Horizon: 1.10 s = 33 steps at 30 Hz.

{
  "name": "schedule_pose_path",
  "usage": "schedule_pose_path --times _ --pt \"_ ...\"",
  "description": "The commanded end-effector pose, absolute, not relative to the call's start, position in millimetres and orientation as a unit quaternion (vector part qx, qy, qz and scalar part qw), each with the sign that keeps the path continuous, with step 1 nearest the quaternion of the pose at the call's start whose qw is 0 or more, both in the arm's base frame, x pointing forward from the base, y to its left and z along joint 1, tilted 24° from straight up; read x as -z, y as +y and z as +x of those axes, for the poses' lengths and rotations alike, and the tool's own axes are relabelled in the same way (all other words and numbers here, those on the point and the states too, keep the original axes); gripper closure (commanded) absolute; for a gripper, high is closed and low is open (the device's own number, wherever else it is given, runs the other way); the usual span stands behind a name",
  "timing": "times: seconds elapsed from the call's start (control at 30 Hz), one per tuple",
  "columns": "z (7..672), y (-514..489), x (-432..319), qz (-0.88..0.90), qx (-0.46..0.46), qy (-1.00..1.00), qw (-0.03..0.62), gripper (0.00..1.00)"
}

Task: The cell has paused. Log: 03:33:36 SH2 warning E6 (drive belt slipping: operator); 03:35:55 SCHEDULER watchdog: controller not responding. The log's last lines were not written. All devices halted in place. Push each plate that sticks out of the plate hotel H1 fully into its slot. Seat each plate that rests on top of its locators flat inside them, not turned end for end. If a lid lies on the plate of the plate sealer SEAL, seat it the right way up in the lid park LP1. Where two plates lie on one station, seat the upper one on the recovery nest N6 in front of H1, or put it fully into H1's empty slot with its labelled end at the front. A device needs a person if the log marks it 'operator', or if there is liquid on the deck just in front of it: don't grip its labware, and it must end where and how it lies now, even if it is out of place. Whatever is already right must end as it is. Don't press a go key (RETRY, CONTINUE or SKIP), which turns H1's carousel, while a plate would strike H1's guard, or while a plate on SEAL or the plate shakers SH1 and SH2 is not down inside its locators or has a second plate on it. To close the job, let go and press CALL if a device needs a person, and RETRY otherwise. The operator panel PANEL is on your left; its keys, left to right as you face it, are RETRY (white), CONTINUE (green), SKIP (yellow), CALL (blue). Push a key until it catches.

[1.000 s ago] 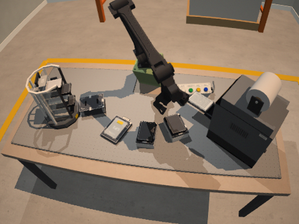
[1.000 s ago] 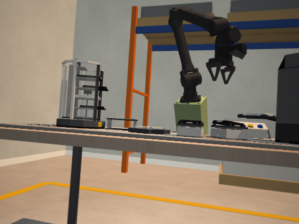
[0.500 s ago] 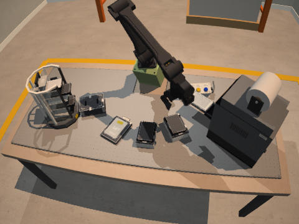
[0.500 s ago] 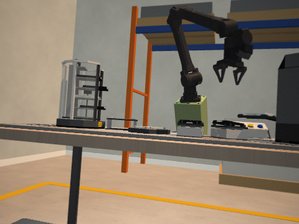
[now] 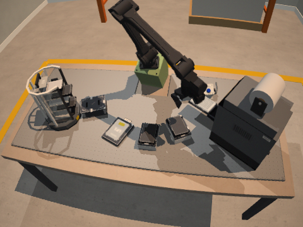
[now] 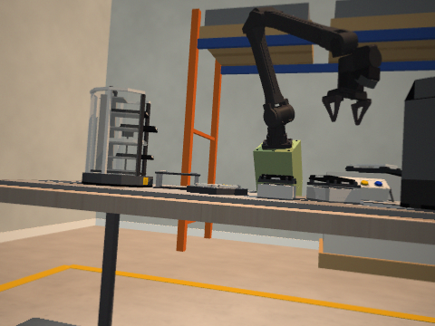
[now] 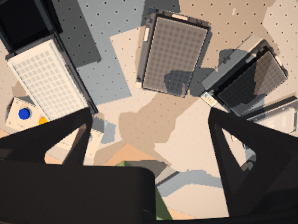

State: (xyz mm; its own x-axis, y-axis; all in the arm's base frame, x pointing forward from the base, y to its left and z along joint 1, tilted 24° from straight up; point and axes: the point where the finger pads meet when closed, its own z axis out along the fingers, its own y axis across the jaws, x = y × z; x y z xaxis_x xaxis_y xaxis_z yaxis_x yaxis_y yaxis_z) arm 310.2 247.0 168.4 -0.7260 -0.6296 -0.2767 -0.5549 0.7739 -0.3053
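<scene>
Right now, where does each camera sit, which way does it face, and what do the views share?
Top: high over the table's front, looking down on the arm, hotel and sealer.
Exterior: low beside the table, looking level across it; arm and open gripper show.
Wrist: on the gripper, looking down; both fingers show.
Shared: top and wrist both show the white plate.

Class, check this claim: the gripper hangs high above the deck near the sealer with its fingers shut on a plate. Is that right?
Not quite. The gripper does hang high above the deck near the sealer, but its fingers stand wide open with nothing between them. The exterior view shows the gap plainly, and the wrist view shows only the deck between the fingers.
</scene>
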Motion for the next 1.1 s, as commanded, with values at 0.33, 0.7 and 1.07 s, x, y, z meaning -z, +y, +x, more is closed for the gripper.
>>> schedule_pose_path --times 0.33,0.7,1.07 --pt "310.4 270.1 -168.7 -0.372 0.115 0.904 0.178 0.00" --pt "308.2 272.2 -170.9 -0.467 0.131 0.858 0.168 0.00" --pt "308.1 272.3 -170.9 -0.573 0.151 0.792 0.150 0.00"
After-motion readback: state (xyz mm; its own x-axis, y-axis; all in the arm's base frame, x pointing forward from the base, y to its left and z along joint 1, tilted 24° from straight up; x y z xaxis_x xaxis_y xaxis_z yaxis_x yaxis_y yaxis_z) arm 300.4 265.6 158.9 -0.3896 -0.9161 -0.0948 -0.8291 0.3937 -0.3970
